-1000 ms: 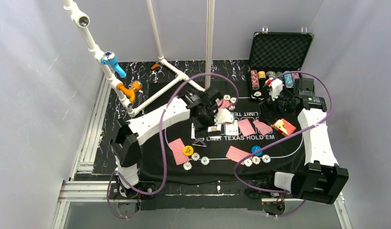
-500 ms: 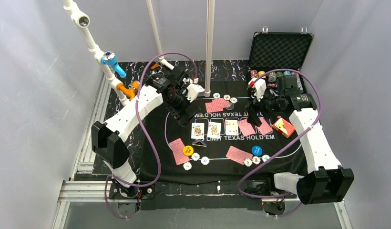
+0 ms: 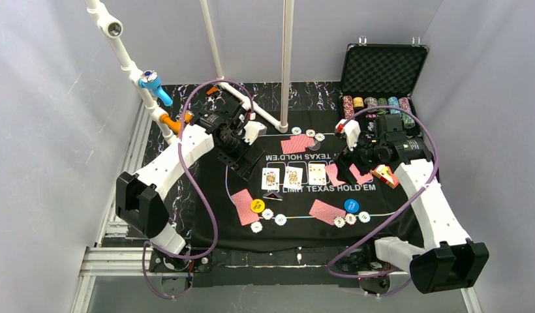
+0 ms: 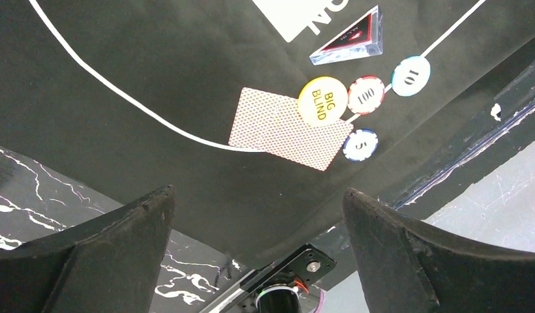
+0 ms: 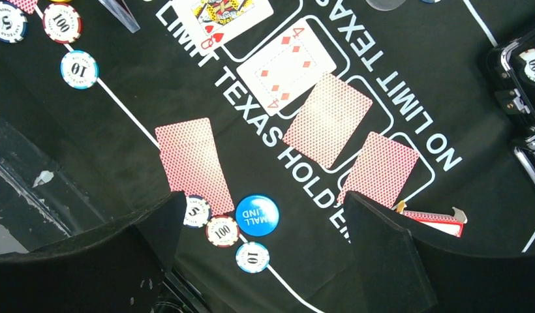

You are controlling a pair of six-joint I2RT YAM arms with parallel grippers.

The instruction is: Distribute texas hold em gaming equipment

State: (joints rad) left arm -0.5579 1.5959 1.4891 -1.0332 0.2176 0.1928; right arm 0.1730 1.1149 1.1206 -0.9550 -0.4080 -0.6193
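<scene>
left end effector (image 4: 258, 215) wide, empty, now withdrawn leftward | right end effector (image 5: 263, 195) wide, empty, now over face-down cards (image 5: 327, 119) | face-up cards (image 3: 293, 177) lie centre of tabletop (image 3: 304, 94) | flop shows; two cards likely await flipping

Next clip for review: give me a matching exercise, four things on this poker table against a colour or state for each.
Things:
1. BIG BLIND button
2. SMALL BLIND button
3. four of diamonds
4. case

Colour or state:
a. lid open
b. face up
c. yellow
d. blue

Pairs: 1-c; 2-d; 3-b; 4-a
</scene>
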